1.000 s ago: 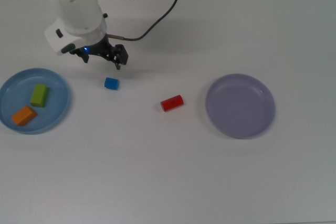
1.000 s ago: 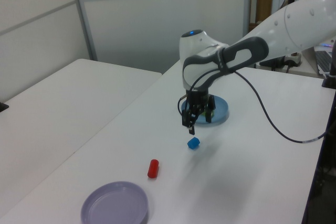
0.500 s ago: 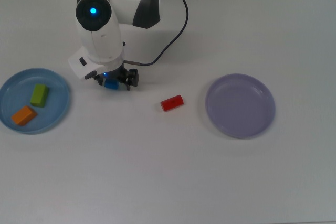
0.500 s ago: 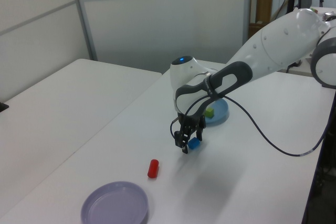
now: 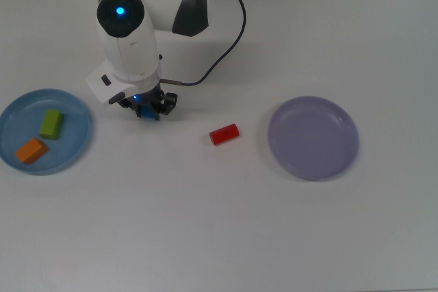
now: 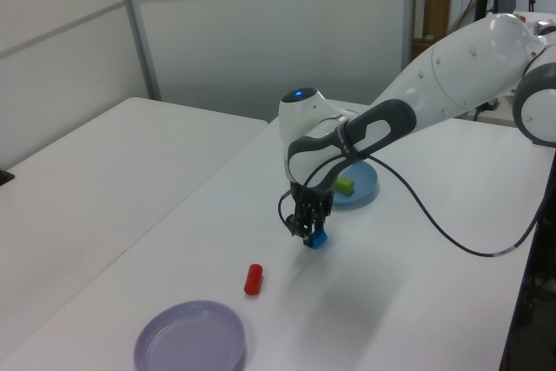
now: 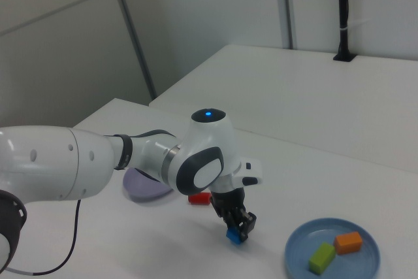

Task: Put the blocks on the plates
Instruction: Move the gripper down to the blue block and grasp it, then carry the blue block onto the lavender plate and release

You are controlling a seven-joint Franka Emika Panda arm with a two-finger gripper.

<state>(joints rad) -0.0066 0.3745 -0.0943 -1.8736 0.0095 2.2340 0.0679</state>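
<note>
White surface (image 5: 226,230): your hand (image 5: 148,110) has dropped from hovering and now pinches the small blue cube (image 6: 319,238), ready to lift toward a plate.

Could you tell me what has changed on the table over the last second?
The gripper came down from beside the blue plate onto the blue cube and closed around it. The red cylinder, lavender plate, green bar and orange bar stayed put.
</note>
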